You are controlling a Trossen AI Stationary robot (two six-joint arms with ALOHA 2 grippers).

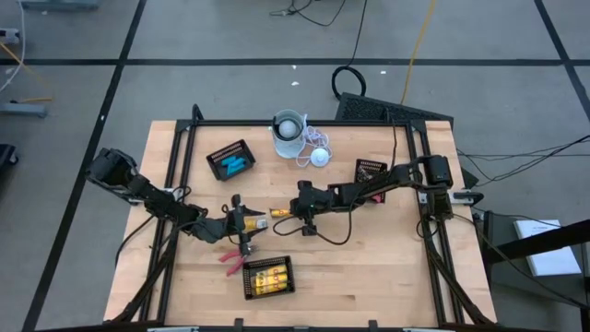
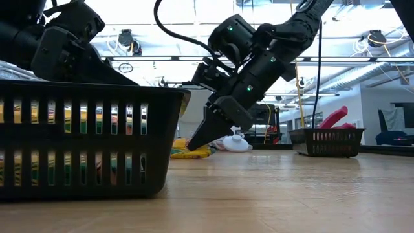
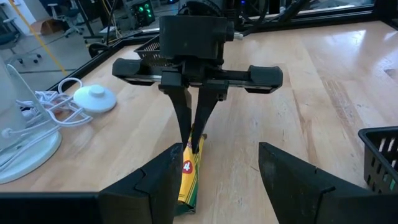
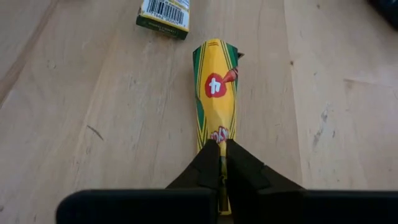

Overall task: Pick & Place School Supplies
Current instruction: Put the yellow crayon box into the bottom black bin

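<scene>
A yellow oblong pack (image 4: 214,87) with green edges lies at the table's middle, also seen as the pack (image 1: 279,213). My right gripper (image 4: 221,146) is shut on its end. My left gripper (image 3: 219,149) is open and faces it from the left, its fingers raised above the table. A second yellow pack (image 4: 163,15) with a barcode lies just beyond the first. Red-handled pliers (image 1: 230,261) lie flat on the table near the front tray. My right gripper pinches the yellow pack between its two fingers at the end (image 4: 216,138) that faces the table's right. The fingers (image 2: 206,129) slant down from the right and lie along the pack. The pack narrows at the pinch. The rest of it lies on the table.
A black mesh tray (image 1: 269,277) with yellow packs stands near the front edge and fills the low view's left. Another tray (image 1: 232,160) holds light-blue sticks, and a third tray (image 1: 371,171) is at the right. A white cup (image 1: 289,129) and a white corded disc (image 1: 319,157) stand at the far side.
</scene>
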